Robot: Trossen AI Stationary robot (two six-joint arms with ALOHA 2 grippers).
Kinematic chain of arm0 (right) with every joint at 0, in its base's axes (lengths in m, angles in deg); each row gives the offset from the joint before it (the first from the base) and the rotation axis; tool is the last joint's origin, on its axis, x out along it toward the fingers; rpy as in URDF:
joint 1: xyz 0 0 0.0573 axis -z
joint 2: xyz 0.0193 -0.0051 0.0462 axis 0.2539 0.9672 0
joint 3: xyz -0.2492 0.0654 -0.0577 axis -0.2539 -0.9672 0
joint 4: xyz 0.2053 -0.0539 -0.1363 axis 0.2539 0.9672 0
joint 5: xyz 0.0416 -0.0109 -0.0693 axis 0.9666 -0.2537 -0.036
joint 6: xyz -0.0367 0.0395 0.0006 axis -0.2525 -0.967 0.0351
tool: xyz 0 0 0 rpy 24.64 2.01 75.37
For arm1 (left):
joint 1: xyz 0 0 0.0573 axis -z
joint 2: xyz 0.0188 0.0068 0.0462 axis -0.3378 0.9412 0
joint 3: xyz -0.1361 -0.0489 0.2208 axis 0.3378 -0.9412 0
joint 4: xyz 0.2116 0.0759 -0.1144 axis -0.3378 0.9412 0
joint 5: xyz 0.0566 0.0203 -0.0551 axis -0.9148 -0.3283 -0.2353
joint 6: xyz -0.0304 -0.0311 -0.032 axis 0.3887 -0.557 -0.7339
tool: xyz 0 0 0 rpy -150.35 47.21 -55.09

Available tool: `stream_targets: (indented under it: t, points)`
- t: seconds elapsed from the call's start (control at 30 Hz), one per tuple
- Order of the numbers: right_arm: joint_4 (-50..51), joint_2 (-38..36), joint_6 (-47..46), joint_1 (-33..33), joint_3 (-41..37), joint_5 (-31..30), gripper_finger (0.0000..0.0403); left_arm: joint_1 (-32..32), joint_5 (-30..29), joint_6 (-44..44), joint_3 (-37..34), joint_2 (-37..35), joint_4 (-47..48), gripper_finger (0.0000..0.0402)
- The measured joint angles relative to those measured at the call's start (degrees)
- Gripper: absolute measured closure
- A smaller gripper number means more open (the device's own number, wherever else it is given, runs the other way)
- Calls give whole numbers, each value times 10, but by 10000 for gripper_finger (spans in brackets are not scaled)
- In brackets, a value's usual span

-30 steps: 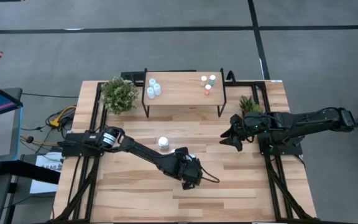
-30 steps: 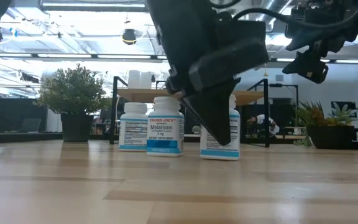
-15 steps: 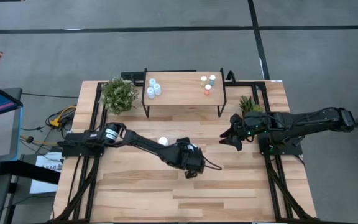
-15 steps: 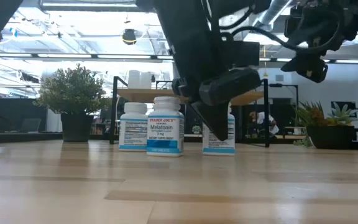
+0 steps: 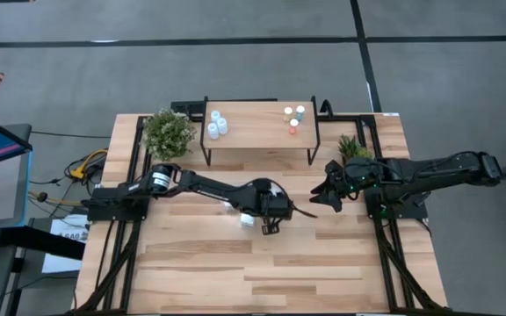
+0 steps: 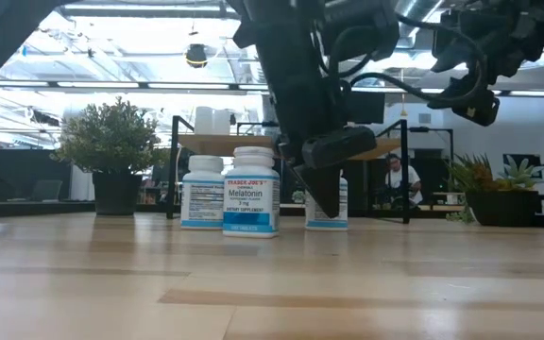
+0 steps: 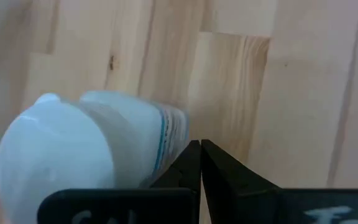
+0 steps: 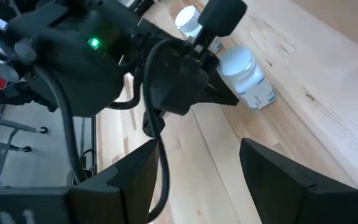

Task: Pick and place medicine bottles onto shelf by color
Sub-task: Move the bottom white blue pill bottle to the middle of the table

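Left hand (image 5: pixel 267 219) at frame centre, fingers pressed together, gripping nothing. White bottle (image 5: pixel 247 219) upright on the counter (image 5: pixel 323 263), just left of that hand. Right hand (image 5: pixel 328 195) farther right, spread wide, idle.

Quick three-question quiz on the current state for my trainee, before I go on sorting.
1. How many chunky white bottles stand on the table by the left pincer?
2. In the high view, where on the shelf are the pale-blue bottles? A) left end B) right end C) centre
3. True or false: the right pincer, hovering near the small plant, holds a bottle.

Key: 1) three; 2) A; 3) false, it is open and empty.
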Motion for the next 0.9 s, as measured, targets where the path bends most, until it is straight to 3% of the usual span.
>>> stream_targets:
  t: [0.23, 0.57, 0.77, 0.9]
  points:
    - [0, 0, 4, 1, 0, 0, 154, 12, 64, -9, 3, -3, -33, 401]
    - [4, -19, 5, 39, 0, 0, 154, 82, 84, -79, 22, -50, 8, 401]
    - [5, -42, 6, 42, 0, 0, 154, 137, 109, -66, 21, -55, 174, 401]
    - [8, -54, 7, 42, 0, 0, 154, 162, 127, -79, 5, -58, 214, 401]
